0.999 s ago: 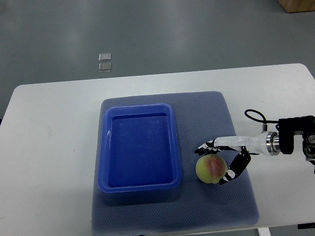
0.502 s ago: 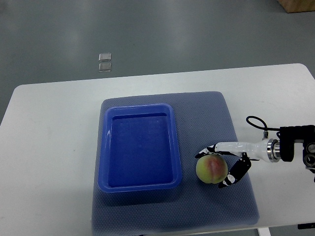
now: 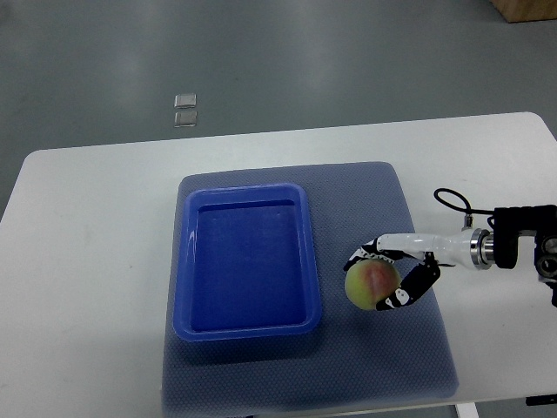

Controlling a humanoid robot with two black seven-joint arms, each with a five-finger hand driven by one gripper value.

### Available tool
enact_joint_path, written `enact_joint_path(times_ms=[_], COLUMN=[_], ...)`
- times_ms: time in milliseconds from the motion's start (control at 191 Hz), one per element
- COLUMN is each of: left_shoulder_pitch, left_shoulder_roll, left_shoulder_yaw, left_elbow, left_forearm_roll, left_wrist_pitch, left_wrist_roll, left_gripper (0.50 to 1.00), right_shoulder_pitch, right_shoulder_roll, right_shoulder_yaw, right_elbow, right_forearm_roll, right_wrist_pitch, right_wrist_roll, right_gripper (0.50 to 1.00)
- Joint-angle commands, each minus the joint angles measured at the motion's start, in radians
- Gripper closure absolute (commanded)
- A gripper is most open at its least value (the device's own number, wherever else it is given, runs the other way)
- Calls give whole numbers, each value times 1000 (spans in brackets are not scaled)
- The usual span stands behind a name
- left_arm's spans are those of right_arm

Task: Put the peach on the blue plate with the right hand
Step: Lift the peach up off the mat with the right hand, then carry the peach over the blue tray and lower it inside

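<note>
Right robot hand [image 3: 389, 277]: fingers curled around the peach [image 3: 371, 283], holding it.
Peach: just right of the blue plate [image 3: 247, 326], over the grey mat [image 3: 374, 196].

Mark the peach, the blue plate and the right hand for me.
peach [image 3: 370, 284], top view, its reddish top.
blue plate [image 3: 248, 326], top view, near rim.
right hand [image 3: 393, 275], top view, middle of the hand, fingers curled round the peach.
</note>
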State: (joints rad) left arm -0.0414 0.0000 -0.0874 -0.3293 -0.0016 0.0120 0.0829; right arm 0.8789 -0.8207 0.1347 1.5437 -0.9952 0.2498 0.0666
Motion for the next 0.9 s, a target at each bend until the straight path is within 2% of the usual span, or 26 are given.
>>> enact_joint_path(times_ms=[0,31,84,89,131,230,329,518,601,727,779,784,795,873,894], left_shoulder_pitch=[0,0,0,0,-2,0,0,-5,-5,-5,-5,-5,-5,-5,-5], left_shoulder_roll=[0,0,0,0,0,0,0,0,0,0,0,0,0,0,0], left_shoulder_yaw=[1,1,1,1,1,1,1,1,0,0,0,0,0,0,0], left_elbow=[-1,-1,-1,-2,-4,-7,-7,-8,-8,-8,-8,-8,-8,-8,-8], left_forearm_roll=[2,0,0,2,2,2,2,3,3,3,3,3,3,2,2], left_wrist_pitch=[-1,0,0,-1,-1,-1,-1,-1,-1,-1,-1,-1,-1,-1,-1], left_wrist_roll=[1,2,2,5,5,6,6,6,6,6,6,6,6,6,6], left_gripper=[500,500,500,500,500,500,500,500,500,500,500,500,500,500,500], right_shoulder_pitch=[103,149,149,226,304,417,465,485,492,491,491,489,489,488,488], right_shoulder_roll=[-44,-61,-61,-89,-113,-144,-163,-153,-97,54,54,133,153,270,270], right_shoulder_yaw=[69,95,95,117,118,115,117,115,114,109,109,92,86,52,52], right_elbow=[-1,-1,-1,-5,-13,-27,-28,-30,-73,-174,-174,-227,-240,-318,-318], right_forearm_roll=[16,32,32,74,113,165,168,168,170,171,171,171,171,171,171], right_wrist_pitch=[78,103,103,130,158,223,267,269,255,244,244,238,236,212,212], right_wrist_roll=[-7,-8,-8,-13,-22,-53,-51,-51,-51,-53,-53,-53,-53,-53,-53], right_gripper=[1000,1000,1000,1000,1000,1000,1000,1000,1000,1000,1000,1000,1000,1000,1000])
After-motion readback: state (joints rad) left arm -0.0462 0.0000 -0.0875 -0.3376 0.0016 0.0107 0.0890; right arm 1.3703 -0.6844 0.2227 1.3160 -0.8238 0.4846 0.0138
